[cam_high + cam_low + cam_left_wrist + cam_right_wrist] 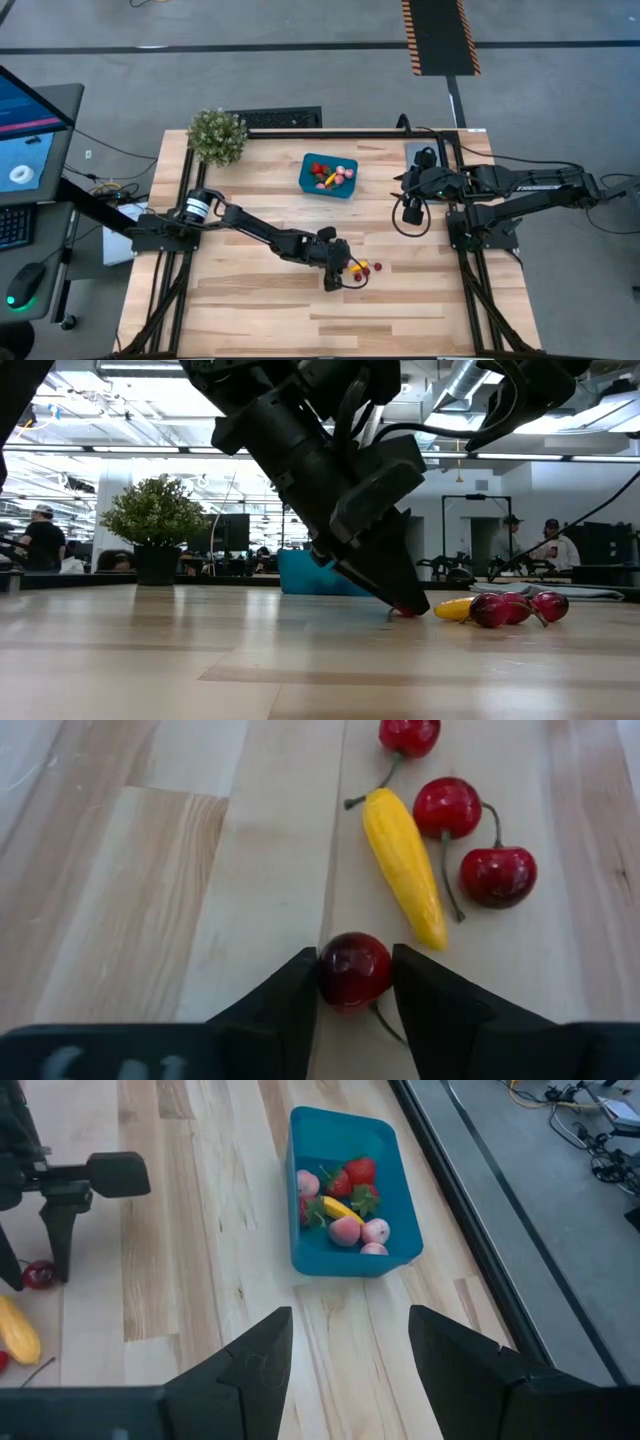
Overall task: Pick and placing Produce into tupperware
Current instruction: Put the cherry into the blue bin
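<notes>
Produce is getting sorted and I'm judging it partway done: several strawberries, pink pieces and one yellow piece are already sitting in the teal tupperware (pixel 345 1195) at the far middle of the table (pixel 250 310), while a small cluster is waiting on the wood nearer the front. That leftover cluster is a yellow piece (pixel 404 863) with three cherries beside it (pixel 448 808), plus one dark cherry (pixel 354 969) I'm working on now. I'm keeping the left gripper (pixel 356 982) down at the tabletop with that cherry lying right between its fingertips, jaws narrow and touching it on both sides, cherry not lifted yet as far as I can see. The tupperware is lying well apart from this gripper. I'm leaving the right gripper (pixel 350 1342) hanging wide and empty near the right edge.
</notes>
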### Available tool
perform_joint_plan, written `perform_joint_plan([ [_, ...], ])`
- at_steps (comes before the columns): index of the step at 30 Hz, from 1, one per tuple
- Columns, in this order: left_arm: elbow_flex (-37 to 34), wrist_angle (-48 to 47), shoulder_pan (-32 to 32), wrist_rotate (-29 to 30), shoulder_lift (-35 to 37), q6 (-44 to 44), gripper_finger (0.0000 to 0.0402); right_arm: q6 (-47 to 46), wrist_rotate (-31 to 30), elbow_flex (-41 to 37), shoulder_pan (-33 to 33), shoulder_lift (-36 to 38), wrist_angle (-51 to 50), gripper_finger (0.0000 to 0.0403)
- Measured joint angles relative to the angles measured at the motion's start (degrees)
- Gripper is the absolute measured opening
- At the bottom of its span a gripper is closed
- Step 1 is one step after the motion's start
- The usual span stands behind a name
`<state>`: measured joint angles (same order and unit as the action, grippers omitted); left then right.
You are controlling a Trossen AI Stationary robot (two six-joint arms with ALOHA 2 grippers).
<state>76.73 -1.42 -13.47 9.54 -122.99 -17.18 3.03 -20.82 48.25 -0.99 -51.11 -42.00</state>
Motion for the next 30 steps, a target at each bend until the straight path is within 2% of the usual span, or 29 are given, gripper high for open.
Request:
perform_joint_plan([
  [7, 0.0, -0.2, 0.0, 0.3, 0.0, -0.1, 0.0091, 0.0, 0.0, 0.0, 0.0, 0.0, 0.0, 0.0225],
  [18, 0.8, -1.2, 0.0, 0.2, 0.0, -4.4, 0.0091, 0.0, 0.0, 0.0, 0.0, 0.0, 0.0, 0.0225],
  [23, 5.1, -4.9, 0.0, -0.1, 0.1, -5.1, 0.0091, 0.0, 0.0, 0.0, 0.0, 0.0, 0.0, 0.0225],
  [30, 17.2, -19.3, 0.0, -1.6, 0.1, -7.7, 0.0091, 0.0, 0.0, 0.0, 0.0, 0.0, 0.0, 0.0225],
])
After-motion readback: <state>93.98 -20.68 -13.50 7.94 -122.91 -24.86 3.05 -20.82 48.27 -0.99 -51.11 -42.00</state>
